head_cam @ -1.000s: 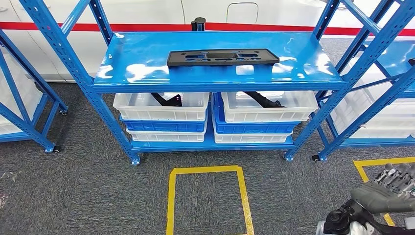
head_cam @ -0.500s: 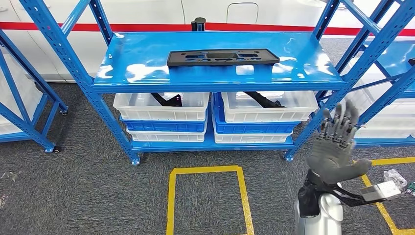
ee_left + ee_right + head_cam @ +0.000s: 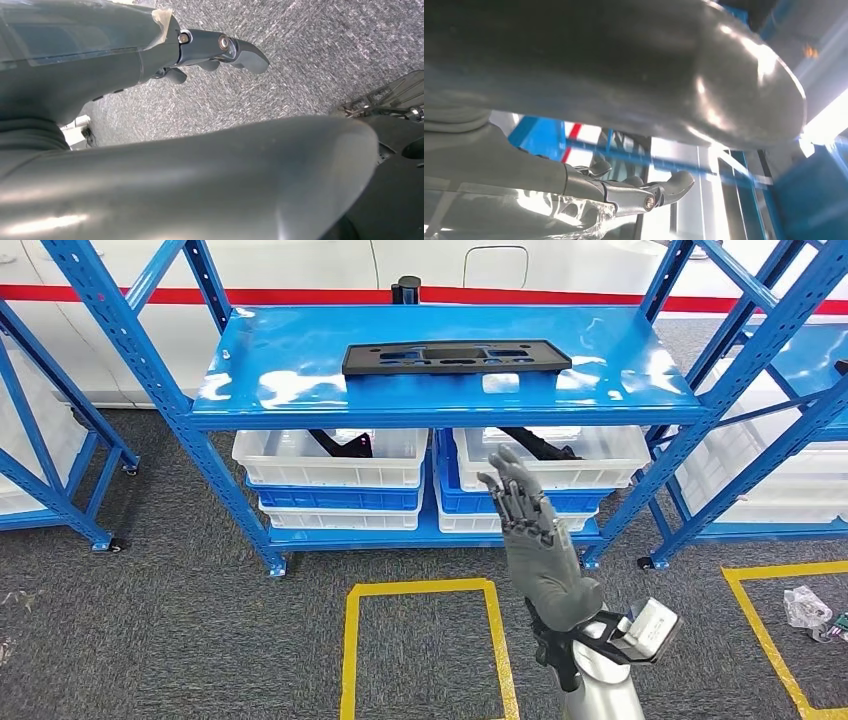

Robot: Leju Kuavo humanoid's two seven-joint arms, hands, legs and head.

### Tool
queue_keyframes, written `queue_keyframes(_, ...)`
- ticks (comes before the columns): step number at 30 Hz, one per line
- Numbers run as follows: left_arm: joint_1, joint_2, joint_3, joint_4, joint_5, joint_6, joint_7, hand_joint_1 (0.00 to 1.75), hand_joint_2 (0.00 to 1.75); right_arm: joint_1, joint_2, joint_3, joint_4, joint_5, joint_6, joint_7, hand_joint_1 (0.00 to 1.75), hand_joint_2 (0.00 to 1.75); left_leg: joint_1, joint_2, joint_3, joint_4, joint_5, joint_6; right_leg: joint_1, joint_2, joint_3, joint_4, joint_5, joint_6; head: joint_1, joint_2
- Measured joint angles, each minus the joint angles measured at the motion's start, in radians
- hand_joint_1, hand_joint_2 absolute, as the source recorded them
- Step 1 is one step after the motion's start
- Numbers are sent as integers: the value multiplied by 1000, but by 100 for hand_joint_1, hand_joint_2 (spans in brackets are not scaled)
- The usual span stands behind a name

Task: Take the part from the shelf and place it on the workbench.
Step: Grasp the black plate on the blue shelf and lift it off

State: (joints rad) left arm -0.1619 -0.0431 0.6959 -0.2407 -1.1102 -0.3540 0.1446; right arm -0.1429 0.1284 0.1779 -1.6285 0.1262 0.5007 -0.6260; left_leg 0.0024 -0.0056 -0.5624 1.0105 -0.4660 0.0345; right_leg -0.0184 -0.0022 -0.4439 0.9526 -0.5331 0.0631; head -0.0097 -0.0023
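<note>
Part (image 3: 456, 356) flat on top shelf (image 3: 290, 380), long axis side to side, parallel to front edge. Right hand (image 3: 530, 535) raised below and in front, fingers spread, holding nothing; part up and ahead, slightly left. Left hand (image 3: 220, 47) hanging over carpet, empty, fingers uncurled. Right nearer; likely the reaching hand.
</note>
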Motion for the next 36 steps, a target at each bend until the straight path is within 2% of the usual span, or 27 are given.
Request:
queue_keyframes(6,-1,0,0,0,-2,-3,0,0,0,-9,-53,96,0,70,-31,-5,0,0,0,0,0,0,0,0,0,0,0,0,0,0,0,0)
queue_keyframes(10,-1,1,0,0,-2,-3,0,0,0,-12,-79,125,0,79,-39,-7,0,0,0,0,0,0,0,0,0,0,0,0,0,0,0,0)
queue_keyframes(19,-5,1,2,0,-1,-4,7,0,0,-5,-117,144,-12,91,-84,-22,0,0,0,0,0,0,0,0,0,0,0,0,0,0,0,0)
queue_keyframes(29,-11,1,14,0,3,2,17,0,0,3,-128,162,-23,114,-105,-17,0,0,-6,0,0,2,-1,1,-5,0,-1,-1,1,1,0,0)
queue_keyframes(33,-12,3,14,0,1,2,17,0,0,6,-129,168,-25,114,-109,-15,0,0,-14,0,-2,2,-5,8,-12,0,-3,-4,1,6,0,0)
queue_keyframes(35,-15,4,14,0,-3,1,19,0,0,7,-129,169,-34,113,-118,-10,0,0,-13,0,3,-5,-5,16,-14,0,-3,1,-4,12,0,0)
queue_keyframes(36,-17,4,14,0,-6,0,20,0,0,8,-129,169,-41,112,-123,-8,0,0,-10,0,8,-10,-5,21,-14,0,-12,22,-12,12,1,0)
